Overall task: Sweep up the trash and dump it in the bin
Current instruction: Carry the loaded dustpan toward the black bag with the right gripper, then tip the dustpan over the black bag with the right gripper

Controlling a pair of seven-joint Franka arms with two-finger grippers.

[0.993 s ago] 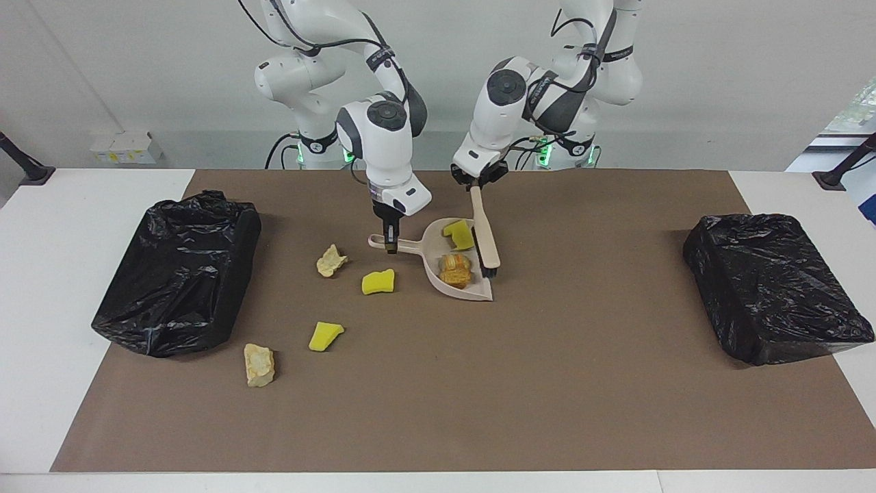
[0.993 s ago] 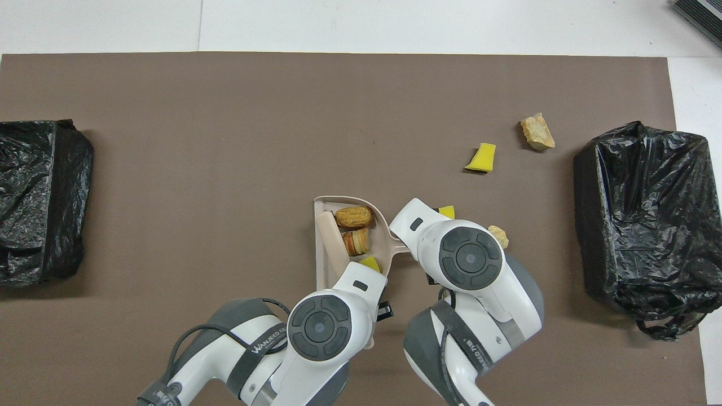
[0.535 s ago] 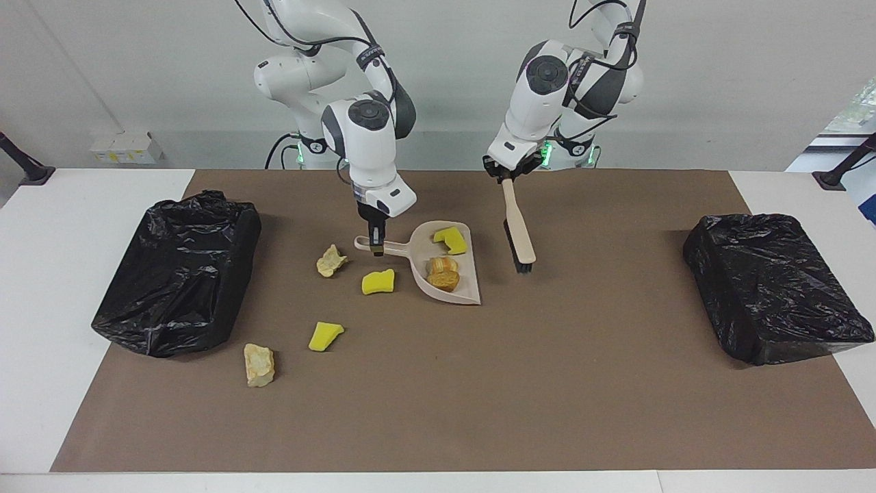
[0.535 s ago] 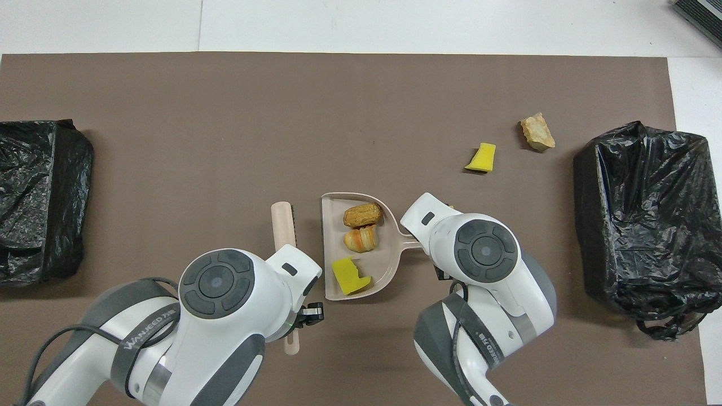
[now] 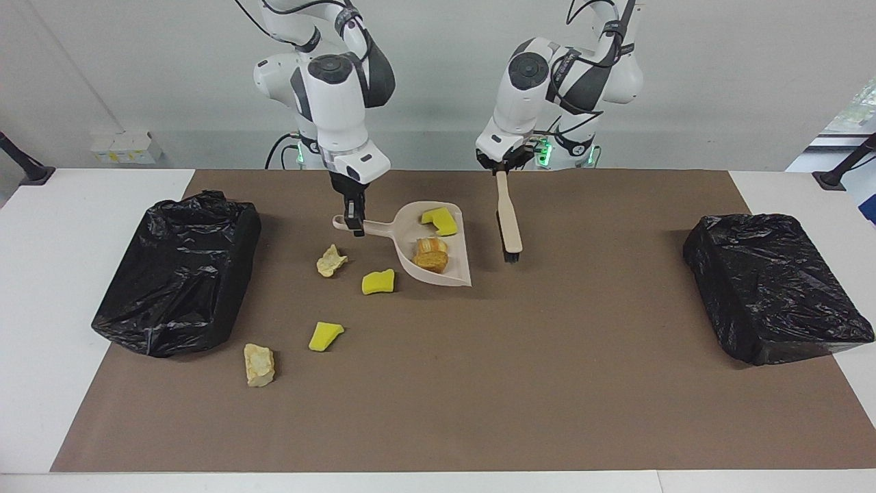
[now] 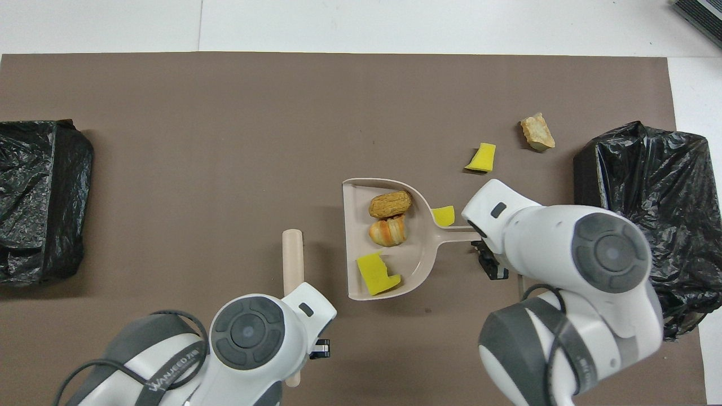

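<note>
- Over the middle of the brown mat [image 5: 547, 383], the dustpan [image 5: 457, 266] is held by its handle, which is pinched between the fingers of the right gripper [image 5: 355, 226]; it appears lifted off the mat.
- Three pieces of trash are carried in it: a yellow sponge piece [image 5: 439, 220] and two orange-brown lumps [image 5: 431, 253].
- A black-lined bin [image 5: 178, 274] lies from the dustpan toward the right arm's end of the table. The handle is pointed toward this bin and the open mouth away from it, so a turn of the pan is probably needed for dumping.
- The right arm is judged the nearer one to that bin.
- Between the dustpan and the bin, two loose yellow pieces [image 5: 378, 281] [image 5: 325, 335] and two beige lumps [image 5: 331, 261] [image 5: 259, 364] are left on the mat.
- The brush [image 5: 510, 229] is hung bristles down beside the pan, its handle clamped in the left gripper [image 5: 501, 170], which is moving back.
</note>
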